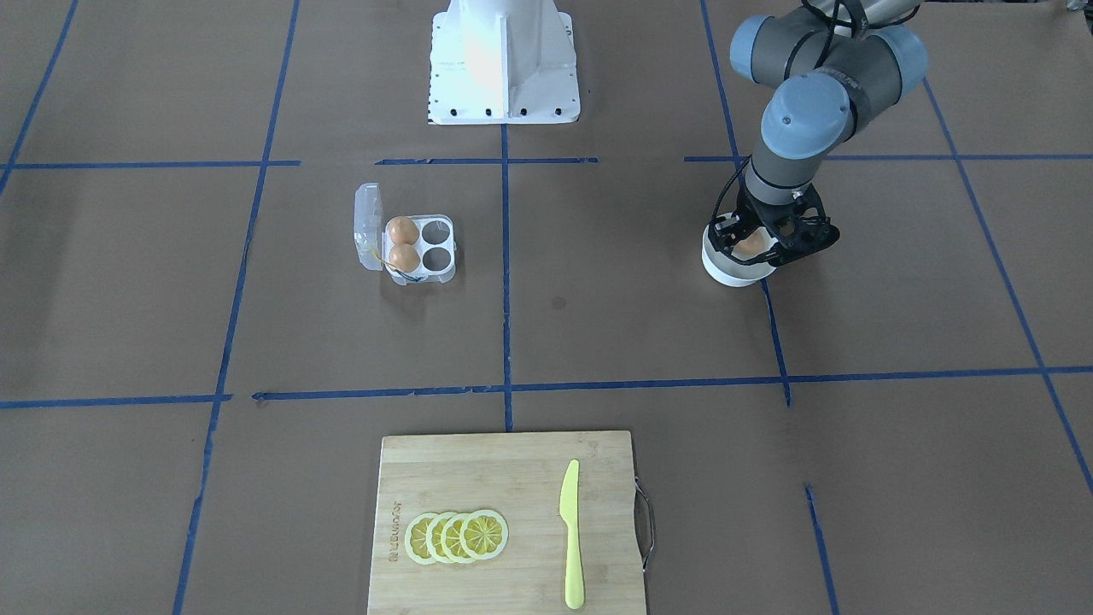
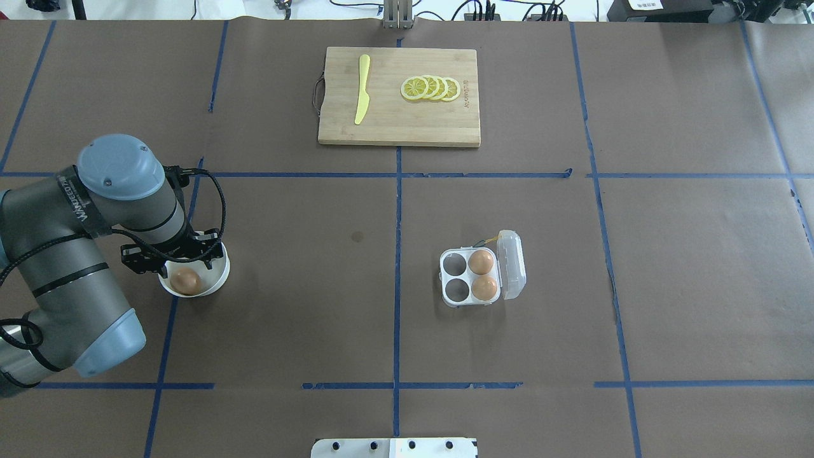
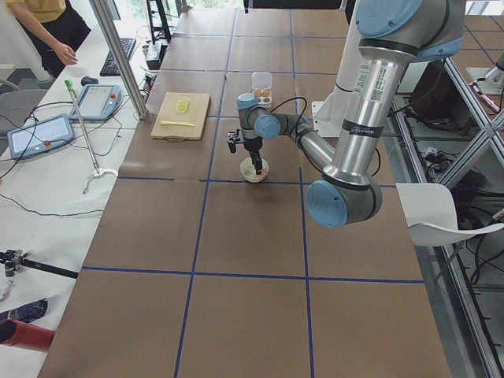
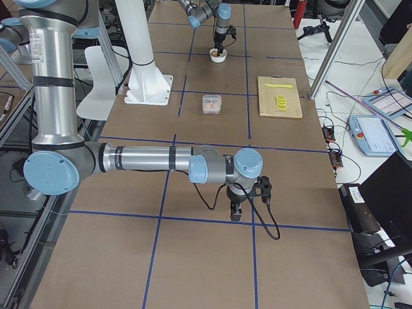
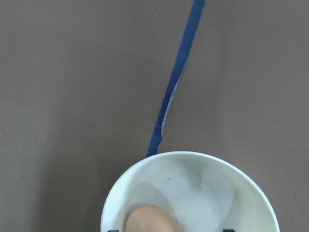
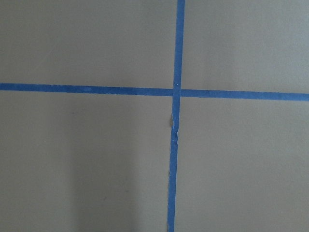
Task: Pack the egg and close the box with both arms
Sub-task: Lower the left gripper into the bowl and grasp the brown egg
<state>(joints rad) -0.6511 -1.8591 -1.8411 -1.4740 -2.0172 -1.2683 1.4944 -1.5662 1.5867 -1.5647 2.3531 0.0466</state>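
Note:
The clear egg carton lies right of centre with its lid hinged open. It holds two orange-brown eggs in the cups next to the lid; the other two cups are empty. It also shows in the front view. A third egg lies in a white bowl. My left gripper is open, lowered over the bowl with its fingers on either side of this egg. My right gripper shows only in the right side view, low over bare table; it is open.
A bamboo cutting board with lemon slices and a yellow knife lies at the far side of the table. The white pedestal stands at the robot's side. Blue tape lines cross the brown table.

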